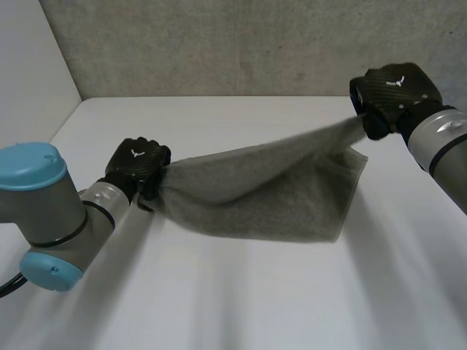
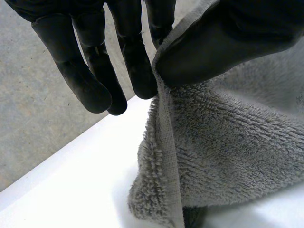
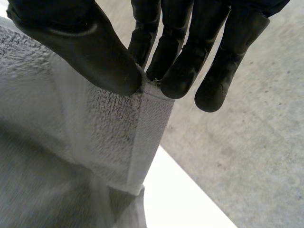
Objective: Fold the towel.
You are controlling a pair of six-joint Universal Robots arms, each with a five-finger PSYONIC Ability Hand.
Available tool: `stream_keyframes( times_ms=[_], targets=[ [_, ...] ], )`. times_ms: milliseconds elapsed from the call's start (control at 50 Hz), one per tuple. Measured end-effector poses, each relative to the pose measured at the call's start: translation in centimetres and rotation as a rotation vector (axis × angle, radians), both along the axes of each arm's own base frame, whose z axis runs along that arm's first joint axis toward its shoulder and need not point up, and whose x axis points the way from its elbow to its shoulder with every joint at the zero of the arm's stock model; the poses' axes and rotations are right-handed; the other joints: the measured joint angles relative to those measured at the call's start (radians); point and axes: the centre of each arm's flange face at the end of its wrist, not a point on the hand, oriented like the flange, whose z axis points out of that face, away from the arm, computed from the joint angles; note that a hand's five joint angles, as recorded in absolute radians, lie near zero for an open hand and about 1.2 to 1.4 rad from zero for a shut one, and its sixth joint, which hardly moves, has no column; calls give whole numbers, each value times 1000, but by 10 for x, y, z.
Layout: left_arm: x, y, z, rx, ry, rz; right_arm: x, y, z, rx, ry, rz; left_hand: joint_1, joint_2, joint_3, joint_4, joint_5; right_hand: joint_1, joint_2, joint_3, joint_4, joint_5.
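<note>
A grey terry towel (image 1: 263,193) hangs stretched between my two hands above the white table (image 1: 219,306), sagging in the middle. My left hand (image 1: 136,166) pinches the towel's left end; in the left wrist view the thumb (image 2: 223,42) presses the hemmed edge (image 2: 166,156) against the fingers (image 2: 137,66). My right hand (image 1: 394,93) is raised higher at the far right and grips the other end. Its thumb (image 3: 85,52) and fingers (image 3: 178,71) clamp a hemmed corner (image 3: 147,137) of the towel (image 3: 52,156).
A concrete wall (image 1: 241,44) runs behind the table's far edge. A pale wall (image 1: 29,65) borders the table at the left. Bare tabletop lies in front of the towel.
</note>
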Motion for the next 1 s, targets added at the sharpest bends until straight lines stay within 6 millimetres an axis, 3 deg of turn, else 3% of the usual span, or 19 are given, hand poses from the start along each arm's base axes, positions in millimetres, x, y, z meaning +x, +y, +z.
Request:
stream_keyframes(
  times_ms=[120, 240, 320, 380, 440, 480, 660, 740, 800, 860, 900, 1000],
  targets=[
    [5, -2, 31, -38, 16, 12, -4, 10, 22, -35, 86, 0, 0, 0, 0, 0, -1, 0, 0, 0, 0, 0],
    [10, 8, 111, -199, 79, 12, -16, 27, 93, -223, 71, -41, 0, 0, -1, 0, -3, 0, 0, 1, 0, 0],
    [11, 20, 159, -307, 126, -5, -24, 34, 115, -258, 65, -61, 0, 0, -1, 0, -3, 0, 0, 1, 0, 0],
    [12, 27, 181, -353, 148, -19, -26, 33, 116, -230, 78, -62, 0, 0, -1, 0, -3, 0, 0, 1, 0, 0],
    [11, 26, 186, -350, 149, -25, -22, 28, 105, -178, 106, -50, 0, 0, -1, 0, -3, 0, 0, 1, 0, 3],
    [9, 19, 177, -309, 133, -26, -16, 23, 90, -130, 140, -31, 0, 0, -2, 0, -3, 0, 0, 2, 0, 4],
    [-9, -36, 96, -124, -61, -25, 23, -17, 7, 42, 329, 24, 0, 0, -2, 0, -3, 0, 0, 2, 0, 4],
    [-16, -56, 82, -164, -134, -30, 38, -36, -1, -9, 321, 11, 0, 0, -2, 0, -3, 0, 0, 2, 0, 4],
    [-23, -75, 93, -283, -139, -18, 50, -56, 13, -154, 235, -21, 0, 0, -2, 0, -3, 0, 0, 2, 0, 4],
    [-30, -87, 119, -434, -84, 3, 57, -70, 38, -333, 110, -59, 0, 0, -2, 0, -3, 0, 0, 2, 0, 4],
    [-32, -90, 154, -576, 22, 25, 57, -72, 68, -503, -9, -94, 0, 0, -2, 0, -3, 0, 0, 2, 0, 4],
    [-23, -77, 223, -753, 280, 39, 50, -56, 113, -711, -160, -120, 0, 0, -2, 0, -3, 1, 0, 3, 0, 4]
  ],
)
